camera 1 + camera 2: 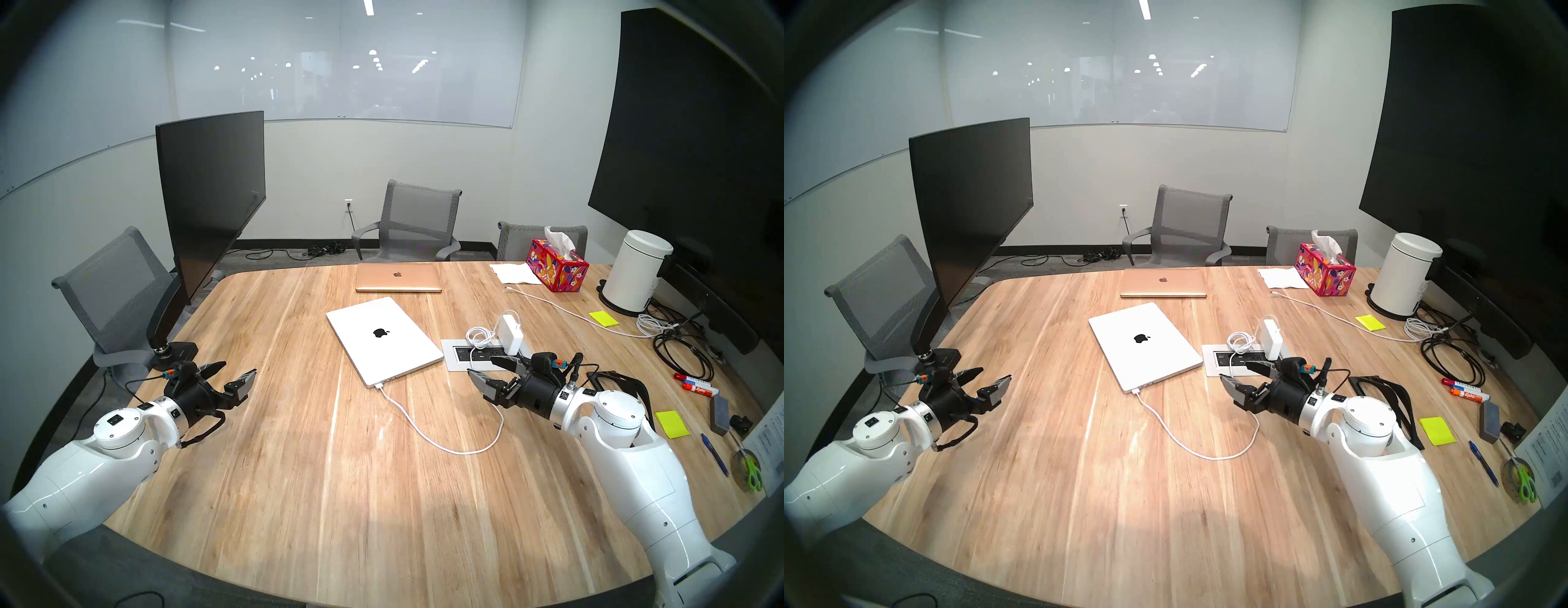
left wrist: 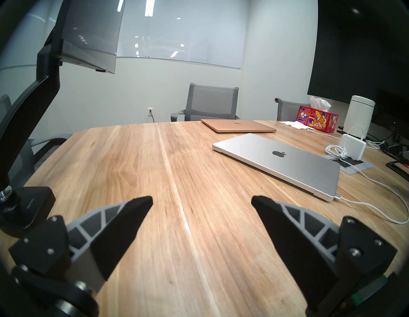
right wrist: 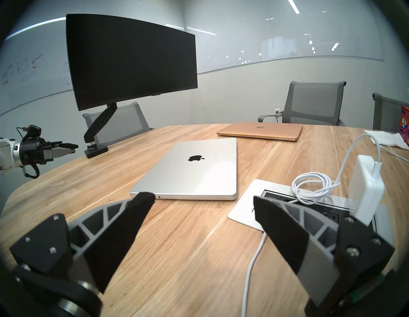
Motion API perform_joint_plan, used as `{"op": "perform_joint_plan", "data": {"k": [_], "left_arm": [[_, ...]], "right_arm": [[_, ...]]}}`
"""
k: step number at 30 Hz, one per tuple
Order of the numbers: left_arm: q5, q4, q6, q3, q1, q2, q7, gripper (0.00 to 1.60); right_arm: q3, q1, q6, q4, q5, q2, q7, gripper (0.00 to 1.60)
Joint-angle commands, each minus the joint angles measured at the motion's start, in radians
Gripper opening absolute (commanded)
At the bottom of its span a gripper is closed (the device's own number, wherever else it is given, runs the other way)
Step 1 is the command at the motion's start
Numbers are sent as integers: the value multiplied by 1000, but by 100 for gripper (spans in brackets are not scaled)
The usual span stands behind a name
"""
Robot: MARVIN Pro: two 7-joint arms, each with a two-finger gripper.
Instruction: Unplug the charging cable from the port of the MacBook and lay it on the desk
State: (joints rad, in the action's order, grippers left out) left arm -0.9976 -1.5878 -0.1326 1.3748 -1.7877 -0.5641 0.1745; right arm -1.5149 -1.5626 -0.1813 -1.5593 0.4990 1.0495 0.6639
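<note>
The silver MacBook lies shut on the wooden desk. The white charging cable has its plug in the laptop's near corner. It loops toward me and passes under my right gripper to the coil and power brick. My right gripper is open and empty, right of the laptop, by the outlet panel. My left gripper is open and empty, well left of the laptop. In the left wrist view the plug shows. In the right wrist view a fingertip hides it.
A rose-gold laptop lies beyond the MacBook. A monitor on an arm stands at the left. At the right are a tissue box, a white canister, another white cord, black cables, markers and sticky notes.
</note>
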Motion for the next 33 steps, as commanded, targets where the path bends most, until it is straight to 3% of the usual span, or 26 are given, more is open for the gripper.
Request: {"op": "perform_joint_plan", "data": {"k": [1, 6, 17, 33], "left_arm": [[-12, -2, 1, 9, 4, 10, 18, 160], [-46, 1, 3, 14, 1, 23, 82, 160], [-75, -35, 46, -1, 16, 20, 117, 160], [-72, -122, 89, -21, 6, 16, 99, 160]], "right_arm": [[-3, 8, -1, -13, 1, -1, -1, 160], [-4, 8, -1, -13, 1, 0, 0, 160], [-4, 8, -1, -13, 0, 0, 1, 160], [-5, 8, -1, -13, -1, 1, 1, 160]]}}
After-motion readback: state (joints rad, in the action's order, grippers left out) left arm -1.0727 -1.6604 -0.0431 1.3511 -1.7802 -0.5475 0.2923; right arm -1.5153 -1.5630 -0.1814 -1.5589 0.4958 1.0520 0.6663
